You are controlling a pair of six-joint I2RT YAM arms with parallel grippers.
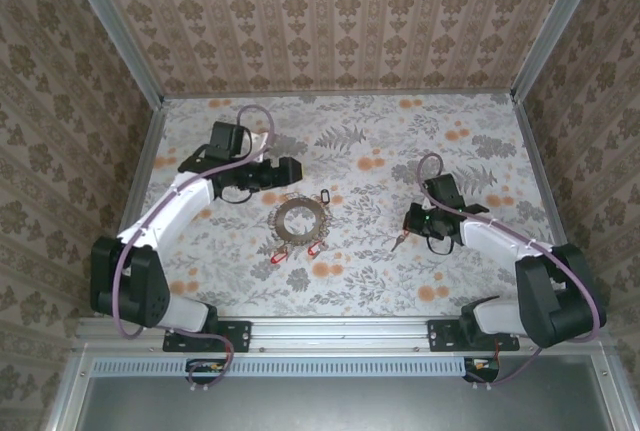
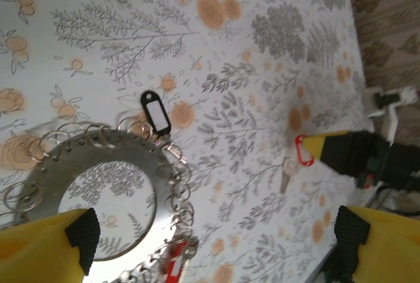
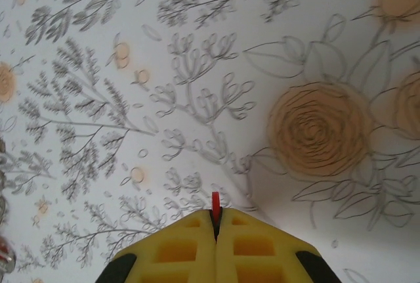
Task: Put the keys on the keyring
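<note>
The right gripper (image 3: pixel 215 220) has its yellow fingers pressed together on a key (image 3: pixel 215 199). A red sliver of the head shows at the seam between them, and the left wrist view shows the metal shaft hanging below the tips. The ring (image 1: pixel 298 218) lies flat on the table (image 1: pixel 480 281), well off to this gripper's left. The left gripper (image 2: pixel 216 230) hovers past the ring's far rim with its fingers spread wide. Two more keys (image 1: pixel 297 252) lie at the ring's near rim; I cannot tell whether they are already hooked on. A black tag (image 2: pixel 155 111) sits just beyond the far rim.

The step in hand looks like re-gripping the held key. To hook it on later, the left gripper should probably pin the ring first so it does not skate on the table. The right should then come in low, aiming the key's head at one of the small loops along the rim. The pinch is thin, so a slow approach would lessen the risk of the key twisting in the grip.
</note>
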